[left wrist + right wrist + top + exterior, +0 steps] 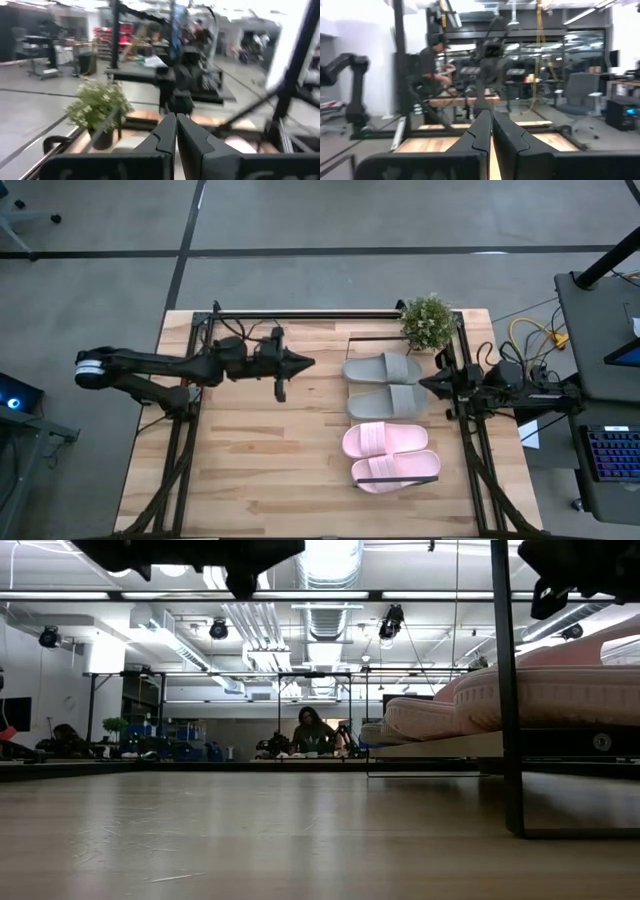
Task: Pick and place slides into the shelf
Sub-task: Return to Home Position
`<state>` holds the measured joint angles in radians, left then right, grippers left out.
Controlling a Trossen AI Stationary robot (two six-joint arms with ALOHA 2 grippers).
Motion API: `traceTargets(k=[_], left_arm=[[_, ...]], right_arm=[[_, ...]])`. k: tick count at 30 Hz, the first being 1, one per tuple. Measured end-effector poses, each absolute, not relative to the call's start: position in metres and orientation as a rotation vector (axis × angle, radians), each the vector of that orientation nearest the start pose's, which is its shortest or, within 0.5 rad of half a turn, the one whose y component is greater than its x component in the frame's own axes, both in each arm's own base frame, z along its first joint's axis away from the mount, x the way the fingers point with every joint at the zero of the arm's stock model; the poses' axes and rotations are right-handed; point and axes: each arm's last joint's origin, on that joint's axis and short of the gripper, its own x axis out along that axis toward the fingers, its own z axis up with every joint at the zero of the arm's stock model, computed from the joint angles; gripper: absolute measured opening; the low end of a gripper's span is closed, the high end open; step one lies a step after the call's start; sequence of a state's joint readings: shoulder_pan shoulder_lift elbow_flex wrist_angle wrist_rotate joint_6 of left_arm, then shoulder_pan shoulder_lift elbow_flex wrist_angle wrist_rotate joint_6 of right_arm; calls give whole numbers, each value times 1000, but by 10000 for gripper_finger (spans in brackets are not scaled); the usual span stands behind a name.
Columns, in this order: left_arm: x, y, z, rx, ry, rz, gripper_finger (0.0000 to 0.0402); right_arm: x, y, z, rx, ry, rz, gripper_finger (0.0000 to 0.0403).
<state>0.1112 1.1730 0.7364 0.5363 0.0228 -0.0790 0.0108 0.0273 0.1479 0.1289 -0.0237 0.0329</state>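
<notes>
Four slides [388, 403] lie on the shelf [450, 748], long axes running from arm to arm, just beside the right gripper [424, 383] and well apart from the left gripper [306, 363], both clenched empty.

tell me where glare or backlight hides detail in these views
Low view: ceiling light glares, the arm overhead is a black silhouette. Left wrist view: upper background blows out white, plant is readable. High view: even light, slides clear, soft shadows only.

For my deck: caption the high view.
Grey pair and pink pair on the shelf; left gripper and right gripper shut, clear of them.
</notes>
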Motion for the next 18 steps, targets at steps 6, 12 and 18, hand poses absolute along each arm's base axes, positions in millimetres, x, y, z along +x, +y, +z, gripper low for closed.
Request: traceTargets(k=[6, 12, 18], left_arm=[[260, 26, 290, 36, -2, -12, 0], [217, 30, 279, 89, -24, 35, 0], [167, 27, 255, 34, -73, 139, 0]], right_arm=[[85, -1, 226, 36, -254, -45, 8], [88, -2, 219, 28, -173, -97, 8], [93, -3, 215, 59, -117, -122, 8]])
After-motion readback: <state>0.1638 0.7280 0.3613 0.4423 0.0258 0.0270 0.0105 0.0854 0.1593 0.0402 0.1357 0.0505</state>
